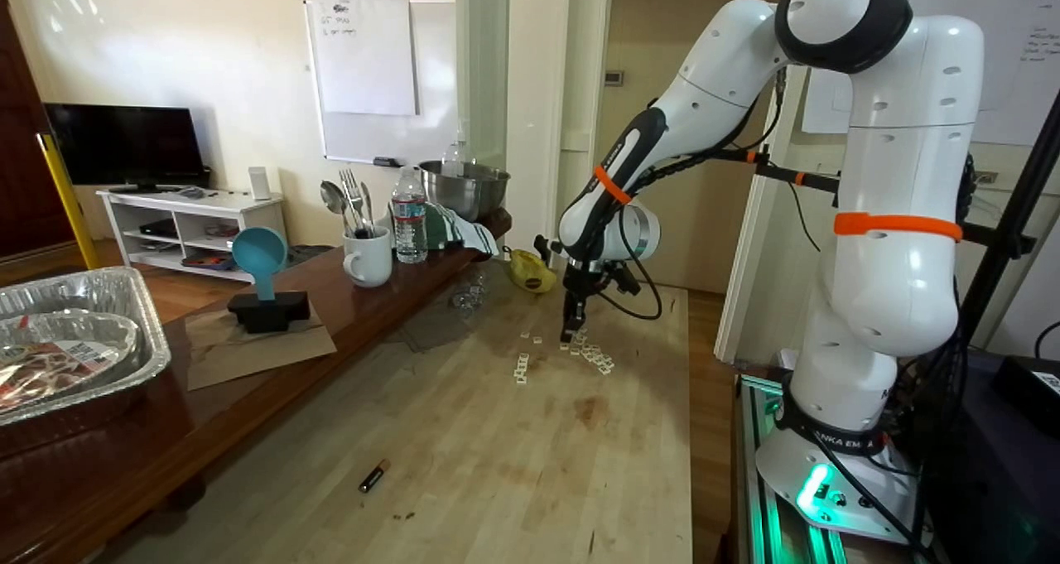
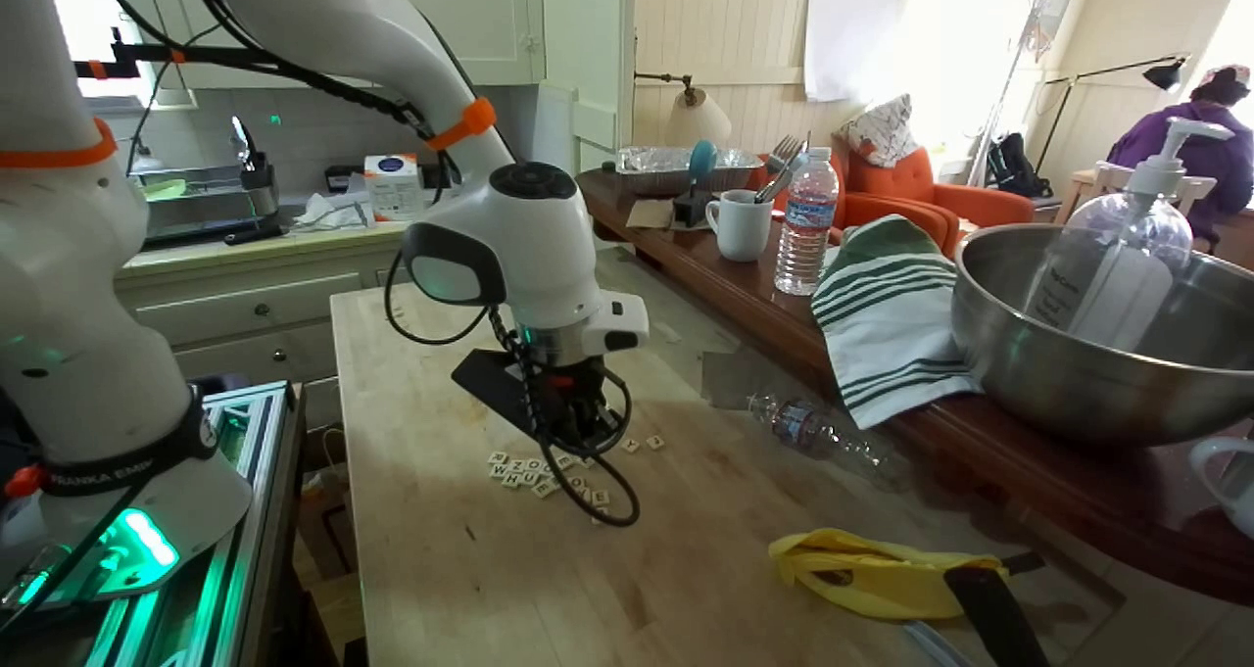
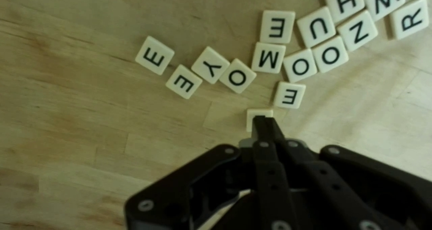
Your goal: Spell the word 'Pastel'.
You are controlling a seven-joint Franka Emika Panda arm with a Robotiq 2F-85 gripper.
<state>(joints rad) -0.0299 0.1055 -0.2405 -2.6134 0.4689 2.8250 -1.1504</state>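
Letter tiles lie loose and flat on a pale wooden tabletop, the Y tile among them. In the wrist view my claw enters from the bottom edge, its tip below and to the right of the Y tile. I have it narrow, the two black fingers drawn together side by side. Their ends cover much of one half-hidden tile, likewise below and right of the Y tile; whether they touch it or hang just above, I cannot tell from this angle.

An O tile sits just beside the Y tile on its right, an E tile just beside it at lower left, and a second E tile apart from it, farther left. Toward its upper right runs a dense band including the U tile, the H tile and the outermost R tile.

In an exterior view, a short row of tiles lies apart from the Y tile's group, and a battery well apart from it. Also well apart from the Y tile, a dark wooden ledge bears a white mug and a steel bowl.
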